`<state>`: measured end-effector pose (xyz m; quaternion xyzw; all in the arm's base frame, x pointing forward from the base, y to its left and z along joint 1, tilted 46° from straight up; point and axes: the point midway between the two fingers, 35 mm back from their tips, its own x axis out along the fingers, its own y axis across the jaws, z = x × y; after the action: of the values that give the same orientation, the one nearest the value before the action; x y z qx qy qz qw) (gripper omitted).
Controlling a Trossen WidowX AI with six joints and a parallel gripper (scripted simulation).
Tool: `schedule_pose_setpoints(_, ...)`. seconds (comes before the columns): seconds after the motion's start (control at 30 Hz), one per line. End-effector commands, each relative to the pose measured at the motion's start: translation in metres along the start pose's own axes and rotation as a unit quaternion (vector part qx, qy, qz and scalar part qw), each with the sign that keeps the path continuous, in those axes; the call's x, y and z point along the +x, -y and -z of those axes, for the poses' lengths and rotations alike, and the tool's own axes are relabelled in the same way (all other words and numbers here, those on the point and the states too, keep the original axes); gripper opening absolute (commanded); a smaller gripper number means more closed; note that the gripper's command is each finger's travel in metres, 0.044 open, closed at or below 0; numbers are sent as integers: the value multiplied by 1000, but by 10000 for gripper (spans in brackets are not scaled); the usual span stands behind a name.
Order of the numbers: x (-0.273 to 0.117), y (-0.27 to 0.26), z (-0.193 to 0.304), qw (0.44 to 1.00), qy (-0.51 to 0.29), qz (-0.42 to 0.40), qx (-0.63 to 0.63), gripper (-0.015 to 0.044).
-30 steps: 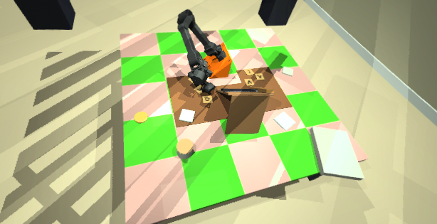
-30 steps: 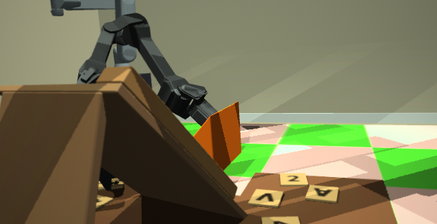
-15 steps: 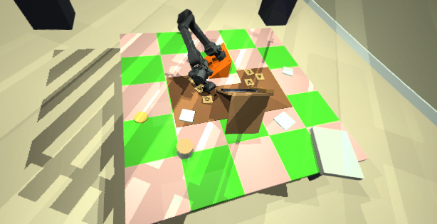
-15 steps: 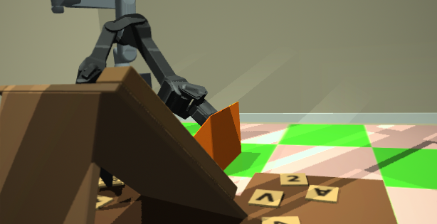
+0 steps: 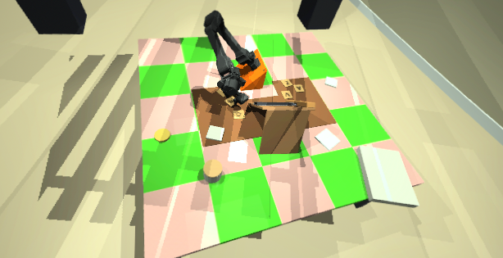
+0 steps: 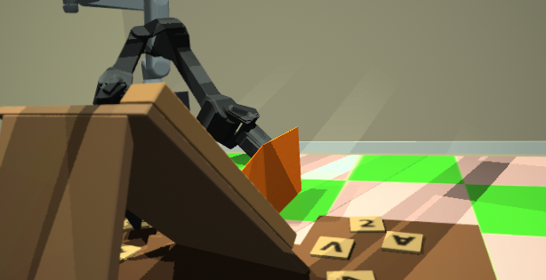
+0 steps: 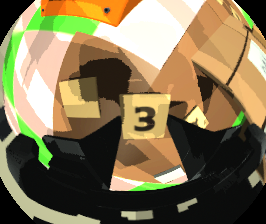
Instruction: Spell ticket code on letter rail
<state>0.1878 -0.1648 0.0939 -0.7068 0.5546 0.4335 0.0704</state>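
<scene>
My gripper (image 5: 236,103) (image 7: 144,118) is shut on the tile marked 3 (image 7: 145,107), low over the brown mat. One finger is on each side of the tile. A tile with no readable mark (image 7: 78,102) lies to its left in the wrist view, and another tile (image 5: 238,115) (image 7: 198,117) lies to its right. Beyond the stand lie a V tile (image 6: 333,247), an A tile (image 6: 402,241) and a tile like a 2 or Z (image 6: 366,224); another is cut off by the frame. The sloping board (image 6: 231,174) (image 7: 224,52) carries a pale ticket (image 7: 260,61), its print unreadable here. The rail's contents are unclear.
The board's brown stand (image 5: 283,132) (image 6: 58,186) rises beside the gripper. An orange block (image 5: 255,77) (image 6: 285,172) (image 7: 86,11) stands near the arm base. White cards (image 5: 215,133) (image 5: 327,138), a round wooden-topped item (image 5: 213,168) and a yellow disc (image 5: 162,135) lie around.
</scene>
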Motion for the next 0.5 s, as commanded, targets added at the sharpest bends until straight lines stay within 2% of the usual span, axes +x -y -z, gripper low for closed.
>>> schedule_pose_setpoints(0.0, -3, 0, 1, 1000, -2, 0, 4, 0)
schedule_pose_setpoints(0.47, -10, 0, -1, 1000, -2, 0, 3, 0)
